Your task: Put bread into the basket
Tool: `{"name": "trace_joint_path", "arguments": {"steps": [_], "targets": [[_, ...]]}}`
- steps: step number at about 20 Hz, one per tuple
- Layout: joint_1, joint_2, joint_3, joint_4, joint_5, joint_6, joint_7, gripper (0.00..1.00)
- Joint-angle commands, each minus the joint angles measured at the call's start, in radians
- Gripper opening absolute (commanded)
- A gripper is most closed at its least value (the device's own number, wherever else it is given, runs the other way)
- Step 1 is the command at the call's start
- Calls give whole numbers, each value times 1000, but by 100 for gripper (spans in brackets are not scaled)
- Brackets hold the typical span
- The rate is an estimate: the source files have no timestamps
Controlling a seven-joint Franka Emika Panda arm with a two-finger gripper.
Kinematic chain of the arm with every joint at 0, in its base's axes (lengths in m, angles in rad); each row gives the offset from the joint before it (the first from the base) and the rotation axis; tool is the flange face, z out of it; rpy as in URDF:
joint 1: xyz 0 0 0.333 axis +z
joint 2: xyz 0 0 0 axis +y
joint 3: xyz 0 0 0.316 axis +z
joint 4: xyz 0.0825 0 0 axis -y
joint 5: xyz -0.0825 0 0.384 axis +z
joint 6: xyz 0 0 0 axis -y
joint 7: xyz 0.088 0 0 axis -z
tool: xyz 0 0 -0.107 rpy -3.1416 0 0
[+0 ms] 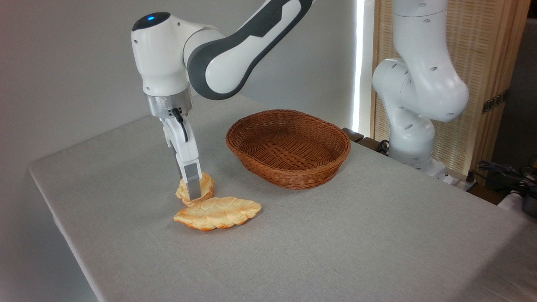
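The bread (207,183) is a small round golden bun on the grey tablecloth, left of centre. My gripper (194,189) reaches straight down onto it. The near finger (192,181) covers the bun's front side and its tip is almost at the cloth. The far finger is hidden behind the bun, so the gap between the jaws does not show. The bun rests on the table. The basket (289,174) is an oval reddish-brown wicker one, with nothing in it, standing to the right of the bun and further back.
A flat leaf-shaped braided loaf (218,213) lies just in front of the bun, almost touching it. The arm's white base (413,138) stands off the table's right rear edge. The table's left edge (63,226) runs well to the left of the bun.
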Motion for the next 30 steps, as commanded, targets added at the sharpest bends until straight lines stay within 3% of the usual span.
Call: {"name": "trace_joint_path", "arguments": {"steps": [1, 7, 8, 10, 11, 24, 30], "targets": [[-6, 24, 0, 16, 11, 5, 4, 100], [-6, 24, -2, 16, 11, 1, 4, 99], [-6, 24, -2, 16, 11, -2, 5, 86], [-6, 23, -3, 16, 10, -3, 7, 35], [-6, 23, -2, 16, 11, -3, 7, 27], [-6, 7, -3, 17, 10, -11, 2, 29], [-6, -59, -5, 20, -3, -57, 2, 33]]}}
